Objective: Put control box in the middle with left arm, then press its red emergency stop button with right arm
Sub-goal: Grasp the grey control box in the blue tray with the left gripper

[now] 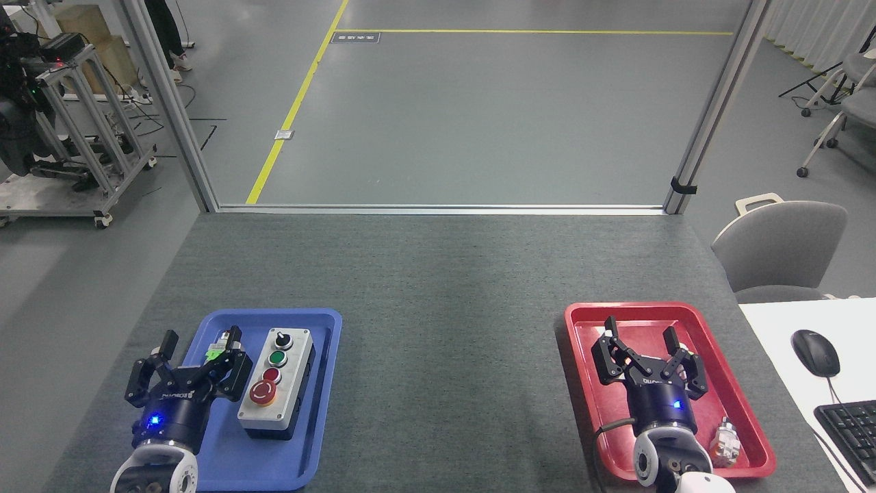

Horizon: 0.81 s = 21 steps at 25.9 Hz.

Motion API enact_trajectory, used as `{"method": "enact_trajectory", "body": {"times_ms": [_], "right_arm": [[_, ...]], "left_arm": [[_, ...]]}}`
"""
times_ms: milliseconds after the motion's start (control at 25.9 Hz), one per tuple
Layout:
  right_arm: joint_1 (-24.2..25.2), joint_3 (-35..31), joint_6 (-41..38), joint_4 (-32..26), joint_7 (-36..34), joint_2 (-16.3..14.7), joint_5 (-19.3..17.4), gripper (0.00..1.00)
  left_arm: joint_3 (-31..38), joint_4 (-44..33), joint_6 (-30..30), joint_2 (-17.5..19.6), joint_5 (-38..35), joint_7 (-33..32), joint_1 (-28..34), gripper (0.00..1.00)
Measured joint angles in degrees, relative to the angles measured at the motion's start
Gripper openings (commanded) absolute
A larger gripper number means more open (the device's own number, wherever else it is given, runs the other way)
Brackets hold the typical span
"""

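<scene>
So the control box [276, 382] sits in the blue tray [321, 322], not the middle [445, 356] yet, with the red emergency stop button [263, 392] at its near end. Left gripper [198, 346] hovers wide open just left of the box, probably lining up a grab. Right gripper [642, 342] waits open, well right of the box over the red tray [582, 318].

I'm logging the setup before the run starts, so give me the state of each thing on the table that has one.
Control box: lying face up in the blue tray, not gripped.
Emergency stop button: untouched.
Left gripper: open, holding nothing, over the blue tray's left edge.
Right gripper: open, holding nothing, over the red tray.
</scene>
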Motion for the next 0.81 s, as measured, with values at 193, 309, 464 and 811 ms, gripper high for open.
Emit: {"method": "enact_trajectory", "body": {"times_ms": [193,309,464,811], "right_arm": [[0.1,0.0,-0.1,-0.1,0.0,0.3,0.0,1.0],[-0.1,0.1,-0.3,-0.4,0.0,0.4,0.1,1.0],[-0.2,0.1,-0.4,-0.6,0.0,0.3,0.1,1.0],[-0.7,0.1,-0.3,-0.6,-0.1,1.9,0.1,1.0]], "left_arm": [[0.0,-0.1,0.0,0.0,0.1,0.0,0.2,1.0],[0.1,-1.5,-0.1,0.0,0.3,0.0,0.8,1.0],[0.0,-4.9,-1.5,-0.1,0.5,0.0,3.8,1.0],[-4.3,-5.2,-5.4,-1.3,-2.7,0.7,8.3,0.99]]}}
